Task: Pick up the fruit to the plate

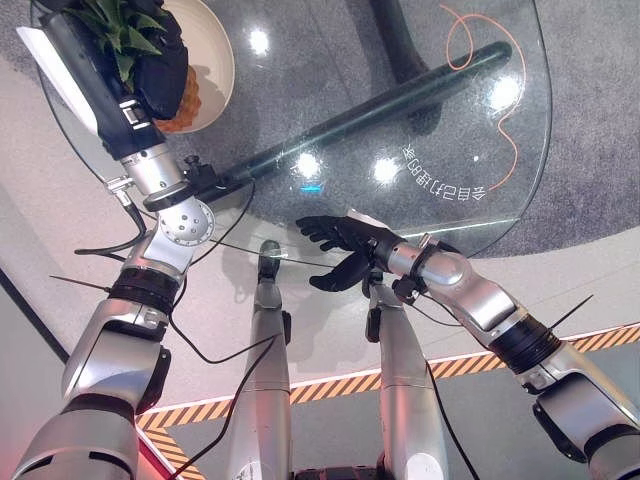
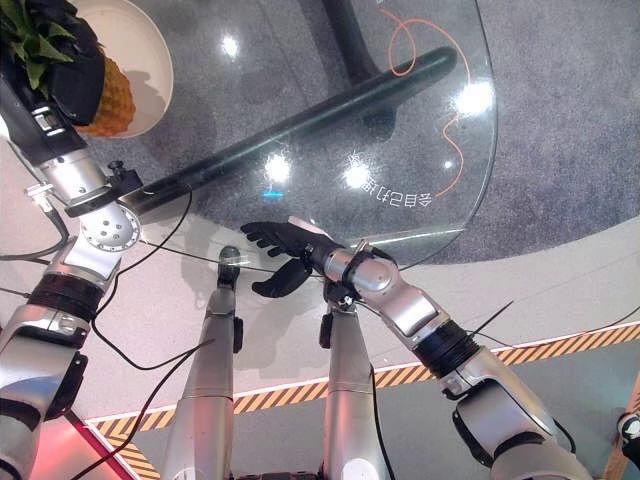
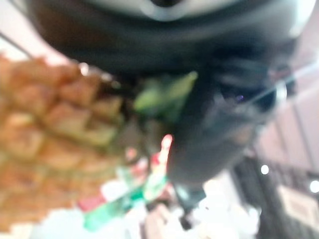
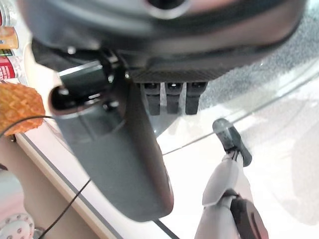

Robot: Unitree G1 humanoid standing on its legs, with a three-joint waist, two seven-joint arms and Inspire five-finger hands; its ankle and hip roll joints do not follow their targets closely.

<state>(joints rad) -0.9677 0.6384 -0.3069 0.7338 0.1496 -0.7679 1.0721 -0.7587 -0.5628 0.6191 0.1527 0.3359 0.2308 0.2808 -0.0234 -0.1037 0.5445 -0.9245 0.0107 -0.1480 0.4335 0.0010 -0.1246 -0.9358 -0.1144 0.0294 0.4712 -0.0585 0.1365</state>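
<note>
Right hand [image 1: 345, 245] idled with relaxed fingers at the glass counter [image 1: 420, 120] edge; left hand [image 1: 140, 70] gripped the pineapple [image 1: 185, 100] over the white plate [image 1: 215, 60] (release apparently remained).

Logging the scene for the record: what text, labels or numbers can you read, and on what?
White print on the glass table: seen upside down, not legible.
Coloured packages near the pineapple: labels too blurred to read.

The left hand [image 1: 150, 70] covers the pineapple [image 2: 112, 100], seemingly gripping its crown; the plate [image 1: 215, 60] is cut off.
</note>
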